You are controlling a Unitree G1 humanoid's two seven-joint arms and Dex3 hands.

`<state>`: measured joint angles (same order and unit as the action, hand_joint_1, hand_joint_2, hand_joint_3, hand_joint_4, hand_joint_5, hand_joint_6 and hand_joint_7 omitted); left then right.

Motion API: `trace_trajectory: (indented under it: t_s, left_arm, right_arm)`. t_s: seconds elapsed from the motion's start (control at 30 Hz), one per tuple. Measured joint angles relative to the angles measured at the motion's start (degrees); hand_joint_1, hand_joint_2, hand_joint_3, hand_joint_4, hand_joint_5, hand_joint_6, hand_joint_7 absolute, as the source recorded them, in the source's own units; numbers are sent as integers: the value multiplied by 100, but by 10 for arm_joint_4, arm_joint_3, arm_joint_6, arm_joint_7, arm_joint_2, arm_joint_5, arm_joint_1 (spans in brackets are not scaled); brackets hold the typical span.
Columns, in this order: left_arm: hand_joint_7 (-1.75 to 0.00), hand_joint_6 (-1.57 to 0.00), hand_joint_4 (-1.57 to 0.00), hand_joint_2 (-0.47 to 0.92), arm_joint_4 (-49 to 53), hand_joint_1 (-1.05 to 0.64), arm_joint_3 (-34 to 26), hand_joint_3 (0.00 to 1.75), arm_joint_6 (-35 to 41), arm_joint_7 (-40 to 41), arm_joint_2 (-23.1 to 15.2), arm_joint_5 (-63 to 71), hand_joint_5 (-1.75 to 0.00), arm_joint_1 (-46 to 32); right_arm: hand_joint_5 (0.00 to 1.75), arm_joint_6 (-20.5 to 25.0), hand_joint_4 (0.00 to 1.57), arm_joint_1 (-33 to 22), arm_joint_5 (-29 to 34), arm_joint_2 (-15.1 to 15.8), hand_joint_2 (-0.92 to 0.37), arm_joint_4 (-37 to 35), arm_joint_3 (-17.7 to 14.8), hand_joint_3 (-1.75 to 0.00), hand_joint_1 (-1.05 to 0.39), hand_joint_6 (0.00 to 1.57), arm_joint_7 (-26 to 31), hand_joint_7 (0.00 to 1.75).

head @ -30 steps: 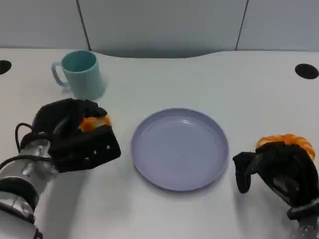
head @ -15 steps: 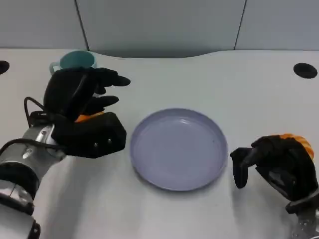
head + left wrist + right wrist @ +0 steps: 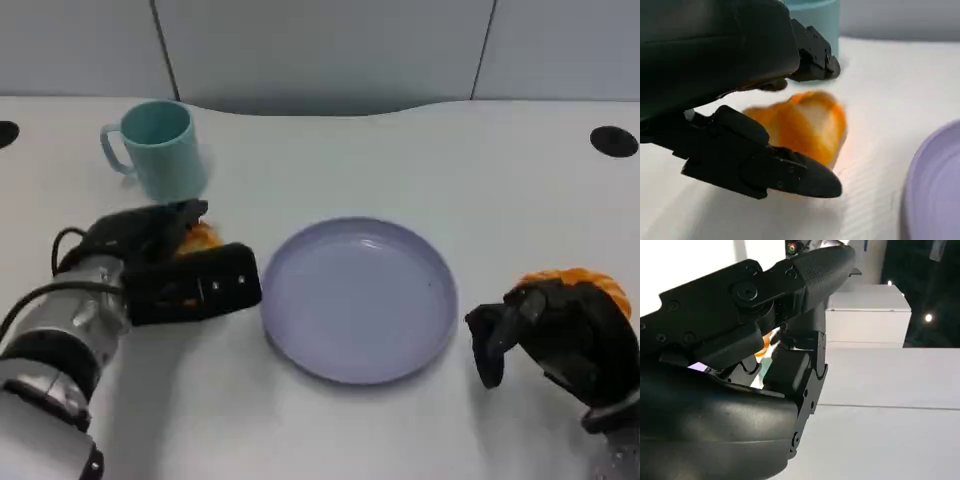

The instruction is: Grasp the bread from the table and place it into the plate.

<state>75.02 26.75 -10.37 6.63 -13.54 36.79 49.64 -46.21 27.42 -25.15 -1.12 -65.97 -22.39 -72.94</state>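
Note:
A piece of orange bread (image 3: 201,237) lies on the white table left of the lilac plate (image 3: 300,330). My left hand (image 3: 170,265) is low over it. In the left wrist view the bread (image 3: 807,122) sits on the table between the upper fingers (image 3: 812,52) and the thumb (image 3: 785,175), with a small gap above it. A second orange bread (image 3: 575,282) lies right of the plate. My right hand (image 3: 560,340) sits in front of it with fingers curled in, hiding its near side. The right wrist view shows those curled fingers (image 3: 790,365) and a sliver of orange (image 3: 765,342) past them.
A teal mug (image 3: 160,148) stands at the back left, just beyond my left hand. A grey wall runs along the far edge of the table. Two dark round holes (image 3: 614,141) mark the table's far corners.
My left hand has opened wider around the left bread. My right hand has hardly moved.

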Motion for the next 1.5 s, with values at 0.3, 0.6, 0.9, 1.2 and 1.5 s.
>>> trace_trajectory:
  t_s: [0.3, 0.6, 0.9, 1.2, 1.5]
  left_arm:
    - [-5, -34, -35, 87, 15, -27, 10, 1, 26, 71, 17, 6, -17, -20]
    - [-22, -98, -70, 89, 17, -13, 28, 0, 35, 125, 21, 20, -79, -28]
    - [-14, -98, -83, 89, -7, -16, -67, 0, -159, 181, -13, -61, -62, -47]
    - [-6, -114, -106, 83, -87, -14, -117, 0, -311, 202, -16, -101, -41, -18]
    - [0, -59, -50, 82, -161, -53, -122, 0, -341, 33, 7, -151, -11, -24]
  right_arm:
    - [171, 10, 93, -18, -23, -7, -92, 19, -6, -7, -51, 107, -22, 87]
    - [166, 30, 94, -22, -28, -7, -92, 21, -7, -5, -51, 112, -29, 68]
    - [166, 18, 95, -14, -7, -6, -92, 20, 7, -4, -49, 104, 9, 91]
    - [166, -10, 94, 19, 15, -3, -92, -3, 13, -10, -56, 99, 32, 104]
    - [142, -24, 99, 22, -4, -15, -92, -7, 1, -8, -46, 104, 17, 67]
